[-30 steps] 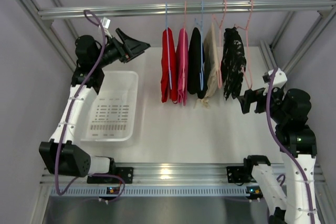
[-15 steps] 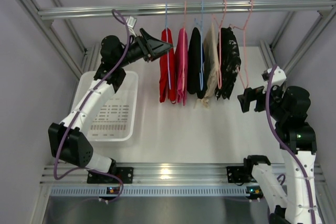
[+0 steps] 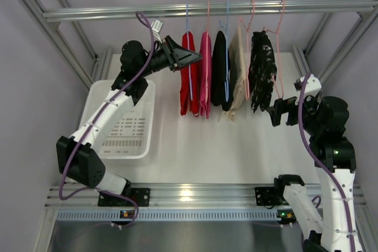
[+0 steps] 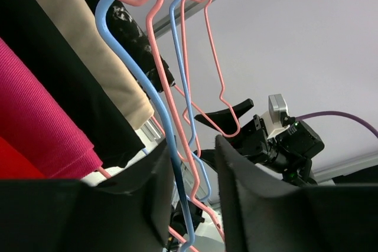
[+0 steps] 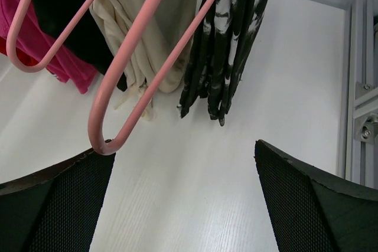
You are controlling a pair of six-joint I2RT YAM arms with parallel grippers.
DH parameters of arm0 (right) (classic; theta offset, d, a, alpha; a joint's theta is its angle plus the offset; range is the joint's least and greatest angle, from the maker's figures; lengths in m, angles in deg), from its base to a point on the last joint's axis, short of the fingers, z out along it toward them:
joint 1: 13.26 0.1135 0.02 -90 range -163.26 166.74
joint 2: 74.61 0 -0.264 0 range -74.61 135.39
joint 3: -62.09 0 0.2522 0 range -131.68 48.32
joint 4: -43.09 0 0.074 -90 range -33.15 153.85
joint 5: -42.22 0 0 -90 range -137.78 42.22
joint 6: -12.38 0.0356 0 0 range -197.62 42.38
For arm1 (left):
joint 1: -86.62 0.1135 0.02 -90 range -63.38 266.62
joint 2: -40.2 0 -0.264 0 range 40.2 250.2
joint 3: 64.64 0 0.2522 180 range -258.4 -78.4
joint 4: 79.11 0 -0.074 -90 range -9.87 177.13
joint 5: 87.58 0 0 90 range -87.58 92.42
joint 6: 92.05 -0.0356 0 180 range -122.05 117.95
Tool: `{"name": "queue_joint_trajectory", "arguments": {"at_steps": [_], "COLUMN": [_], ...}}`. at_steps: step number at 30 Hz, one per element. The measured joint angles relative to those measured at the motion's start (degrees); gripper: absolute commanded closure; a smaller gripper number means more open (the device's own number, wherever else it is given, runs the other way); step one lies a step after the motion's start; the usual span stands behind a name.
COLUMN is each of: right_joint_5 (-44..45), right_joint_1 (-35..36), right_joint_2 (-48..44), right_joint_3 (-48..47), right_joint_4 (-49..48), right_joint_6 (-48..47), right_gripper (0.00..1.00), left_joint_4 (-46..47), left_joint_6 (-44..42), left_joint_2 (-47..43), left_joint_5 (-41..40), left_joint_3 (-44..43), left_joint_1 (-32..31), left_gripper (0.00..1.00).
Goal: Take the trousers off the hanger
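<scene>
Swung across from above the white basket, the left claw now sits against the upper part of the trousers, and its jaws have narrowed on the way. Those trousers are the leftmost of five garments on the metal rail: bright red cloth draped over the hanger in a long narrow fold, the lower end hanging free and the right side pressed against the pink garment. The hanger is thin light-blue wire, its hook over the rail, one leg showing as a pale line down the red cloth. From the left wrist camera that blue wire runs down between the two dark fingers, lying close along one of them (a pink wire crosses the same gap further back). A gap remains between the wire and the other finger, so the jaws stand apart and nothing is pinched. Only a corner of red shows at the lower left of that view. The right claw has not shifted: it hangs spread wide and empty over the tabletop, just right of the black patterned garment, level with its lower end.
</scene>
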Motion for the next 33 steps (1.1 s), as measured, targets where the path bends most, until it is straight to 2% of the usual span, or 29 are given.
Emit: {"name": "queue_joint_trajectory", "arguments": {"at_steps": [1, 2, 4, 5, 14, 24, 30, 33], "right_joint_5": [0.0, 0.0, 0.0, 0.0, -1.0, -5.3, -10.5, -14.1], "right_joint_1": [0.0, 0.0, 0.0, 0.0, 0.0, -0.1, -0.1, -0.1], "right_joint_2": [0.0, 0.0, 0.0, 0.1, 0.1, 0.2, 0.0, 2.0], "right_joint_3": [0.0, 0.0, -0.3, -0.5, -1.6, -6.4, -8.9, -12.0], "right_joint_4": [0.0, 0.0, 0.2, 0.2, 0.5, 0.4, -1.0, -1.9], "right_joint_6": [0.0, 0.0, 0.0, 0.0, -0.3, 1.5, 5.5, 9.6], "right_gripper": [0.01, 0.01, 0.01, 0.01, 0.0, 0.01, 0.01, 0.01], "left_joint_4": [0.0, 0.0, -0.3, -0.4, -3.7, -19.0, -22.8, -23.1], "left_joint_6": [0.0, 0.1, 0.3, 0.5, 2.6, -4.0, -7.6, -7.6], "left_joint_2": [0.1, 0.2, 0.5, 1.0, 4.2, 3.8, 0.2, -3.7], "left_joint_5": [0.1, 0.2, 0.7, 1.0, 4.7, 2.6, 0.2, -0.1], "left_joint_3": [-0.2, -0.4, -0.8, -1.1, -6.3, -16.3, -16.7, -13.5], "left_joint_1": [0.0, 0.0, 0.0, 0.0, 0.1, -0.1, 0.1, 0.1], "left_gripper": [0.69, 0.78, 0.88, 0.99, 1.0, 1.0, 1.0, 1.0]}}
